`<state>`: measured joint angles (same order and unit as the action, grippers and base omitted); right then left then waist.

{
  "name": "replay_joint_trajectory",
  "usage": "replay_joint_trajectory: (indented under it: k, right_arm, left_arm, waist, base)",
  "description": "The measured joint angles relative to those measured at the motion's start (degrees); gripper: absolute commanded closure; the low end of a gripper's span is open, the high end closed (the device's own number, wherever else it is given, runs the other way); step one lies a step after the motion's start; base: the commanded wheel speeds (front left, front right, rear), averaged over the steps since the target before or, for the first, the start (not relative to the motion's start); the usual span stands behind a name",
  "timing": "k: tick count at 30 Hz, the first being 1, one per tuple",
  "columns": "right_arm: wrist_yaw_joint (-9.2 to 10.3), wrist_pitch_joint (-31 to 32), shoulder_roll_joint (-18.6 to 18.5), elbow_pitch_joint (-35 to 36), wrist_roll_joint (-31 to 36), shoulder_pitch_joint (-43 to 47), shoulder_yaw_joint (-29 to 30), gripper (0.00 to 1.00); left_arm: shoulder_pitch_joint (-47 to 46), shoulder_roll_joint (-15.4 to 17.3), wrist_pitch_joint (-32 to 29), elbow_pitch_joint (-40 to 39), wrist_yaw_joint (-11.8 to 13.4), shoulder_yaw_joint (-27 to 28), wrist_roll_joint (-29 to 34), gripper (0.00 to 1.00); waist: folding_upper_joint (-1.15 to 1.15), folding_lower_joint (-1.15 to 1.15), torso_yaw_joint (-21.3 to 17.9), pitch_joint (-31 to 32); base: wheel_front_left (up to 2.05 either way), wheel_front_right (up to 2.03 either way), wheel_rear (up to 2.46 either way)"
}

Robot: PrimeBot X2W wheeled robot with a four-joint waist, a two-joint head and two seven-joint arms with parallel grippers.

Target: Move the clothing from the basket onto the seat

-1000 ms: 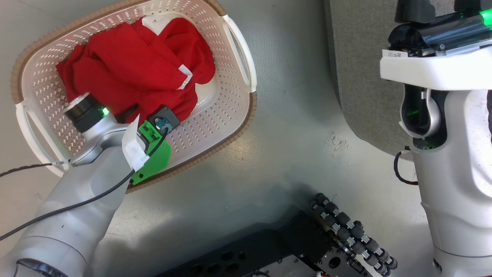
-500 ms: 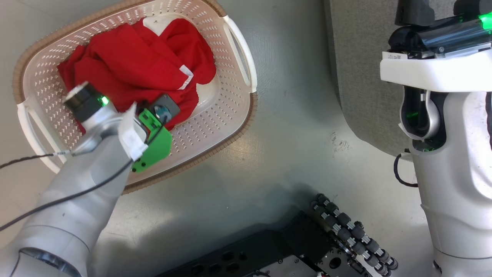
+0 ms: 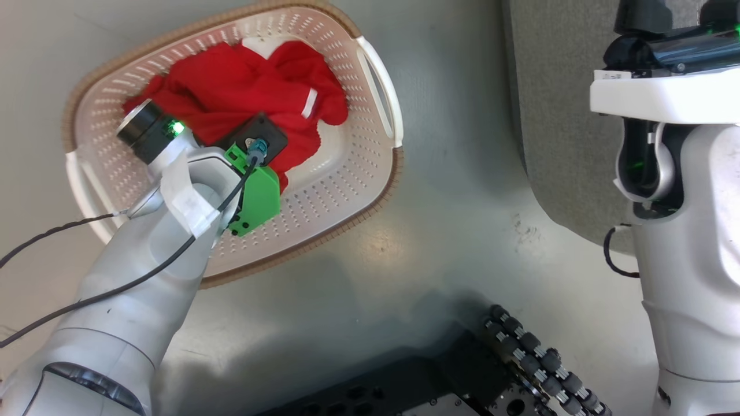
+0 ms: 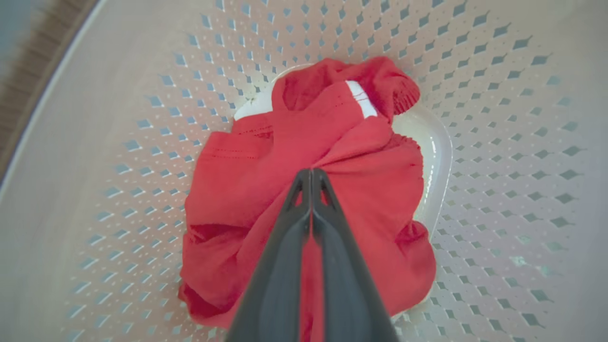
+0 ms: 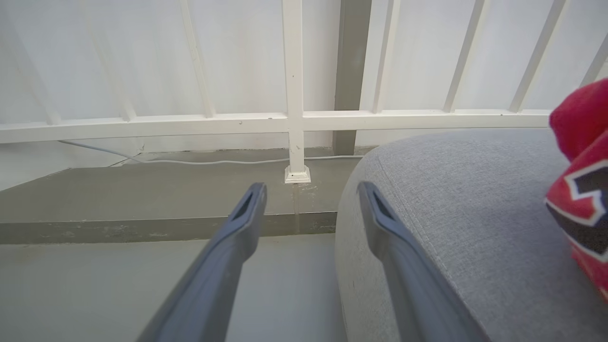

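Note:
The cream perforated basket [image 3: 358, 173] stands on the floor at the upper left of the head view, with red clothing [image 3: 231, 86] bunched inside it. My left arm [image 3: 173, 231] reaches down into it. In the left wrist view my left gripper [image 4: 311, 175] is shut on a fold of the red clothing [image 4: 370, 190], which pulls up in a tent toward the tips. Off to the right, my right gripper [image 5: 311, 190] stands open with nothing between its fingers, beside the corner of the grey seat [image 5: 451, 213]. A red garment with black-and-white lettering [image 5: 579, 204] lies on the seat.
Grey floor [image 3: 451, 219] separates the basket from the seat [image 3: 555, 115]. My base with its black rollers [image 3: 537, 358] sits at the bottom. A white railing [image 5: 294, 114] and a step run behind the seat. A black cable [image 3: 58, 231] trails from my left arm.
My left gripper has shut on the red cloth, which is now gathered tighter. The head camera has shifted, so the whole picture sits further right. The right gripper stays open.

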<state>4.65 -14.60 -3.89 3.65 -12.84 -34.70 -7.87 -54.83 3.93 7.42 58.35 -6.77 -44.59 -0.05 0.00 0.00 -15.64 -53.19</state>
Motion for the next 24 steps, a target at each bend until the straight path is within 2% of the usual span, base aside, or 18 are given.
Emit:
replay_joint_trajectory:
  k: [8, 16, 24]
  right_arm:
    - [-0.01, 0.0, -1.7, -1.7, 0.2, 0.7, 2.3, 0.0]
    - [-0.01, 0.0, -2.6, -3.3, 0.2, 3.9, 4.5, 0.0]
    - [-0.49, 0.0, -3.5, -5.4, 0.3, 8.0, 5.5, 0.0]
  left_arm:
    - [2.9, -0.9, 5.8, -2.4, 0.3, 1.9, -3.4, 1.0]
    - [7.8, -1.1, 6.9, -5.5, 1.2, 3.6, -6.8, 1.0]
    - [10.8, -1.3, 7.0, -13.0, 1.8, 5.3, -9.5, 1.0]
  waist:
    - [0.0, 0.0, 2.1, 4.0]
    - [0.0, 0.0, 4.1, 8.4]
    - [0.0, 0.0, 6.6, 14.3]
  base:
    - [0.0, 0.0, 0.0]
    - [0.0, 0.0, 0.0]
    - [0.0, 0.0, 0.0]
